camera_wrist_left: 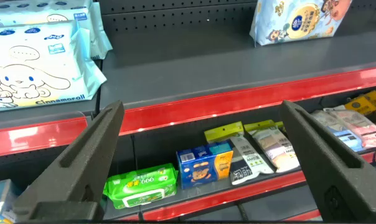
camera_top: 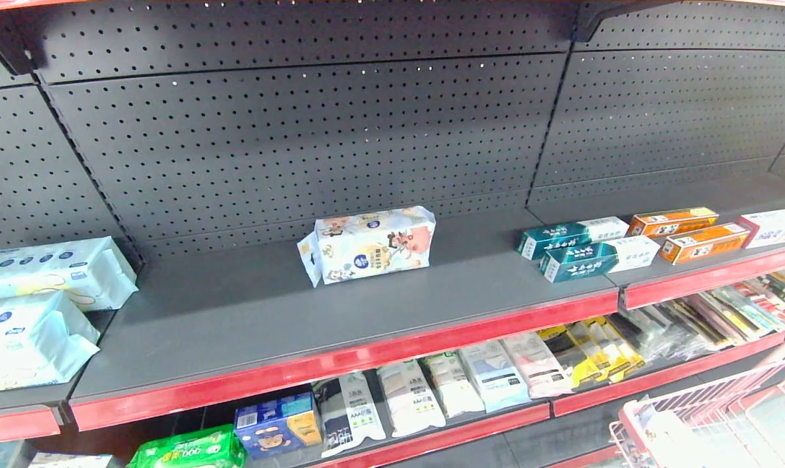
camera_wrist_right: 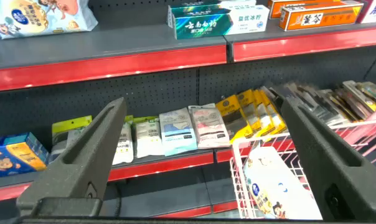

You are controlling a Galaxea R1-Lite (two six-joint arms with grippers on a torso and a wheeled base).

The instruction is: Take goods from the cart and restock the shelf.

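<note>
Pack sits stocked on the shelf; left gripper and right gripper hang below it, fingers spread and empty, likely for the cart

A black perforated back panel rises behind the grey shelf, whose front edge is red.

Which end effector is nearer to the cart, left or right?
Right. The right end effector has the cart ahead of it, low and to the right; the left end effector faces the shelf, farther to the left.
</note>
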